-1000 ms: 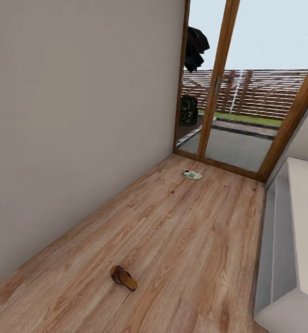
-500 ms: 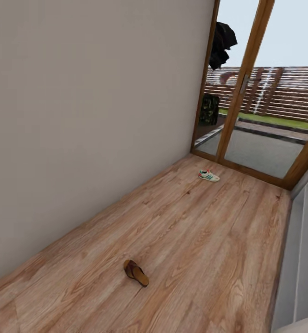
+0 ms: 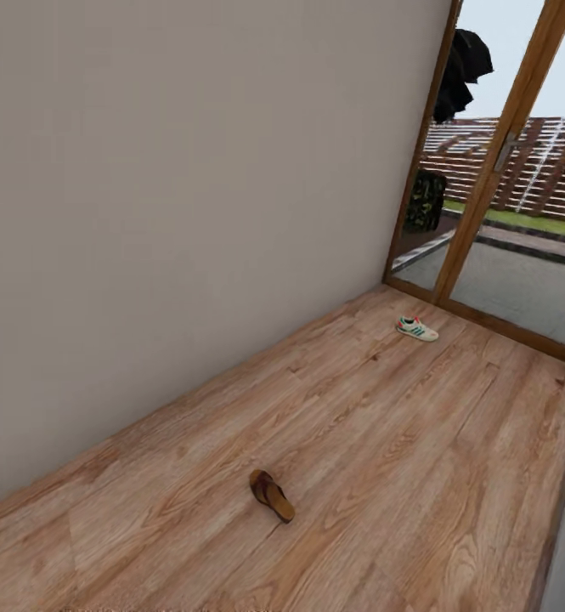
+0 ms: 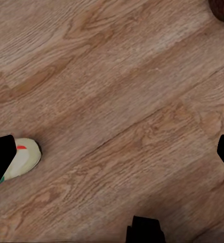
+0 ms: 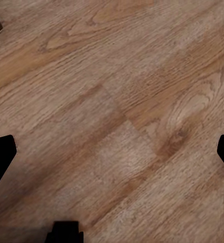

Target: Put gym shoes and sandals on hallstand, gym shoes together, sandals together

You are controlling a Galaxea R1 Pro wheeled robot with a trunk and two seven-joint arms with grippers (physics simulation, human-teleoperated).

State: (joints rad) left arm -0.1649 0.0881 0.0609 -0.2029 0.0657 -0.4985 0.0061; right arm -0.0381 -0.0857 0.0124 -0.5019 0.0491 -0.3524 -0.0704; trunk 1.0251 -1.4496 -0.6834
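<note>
Both claws hang spread wide over bare planks, the left claw [image 4: 112, 152] and the right claw [image 5: 112, 152] each showing dark finger tips at opposite edges, gripping nothing; beside the left one a pale rounded gym shoe [image 4: 20, 159] lies partly hidden; another striped white gym shoe [image 3: 417, 329] rests flat near the wood-framed glass door [image 3: 486, 195]; one brown leather sandal [image 3: 272, 495] lies alone on the wood-grain corridor floor [image 3: 384, 442], near the matte beige wall [image 3: 189, 212].

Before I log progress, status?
Both grippers open, holding nothing. One sandal and two gym shoes on the corridor floor, far apart. Nothing between them.
</note>
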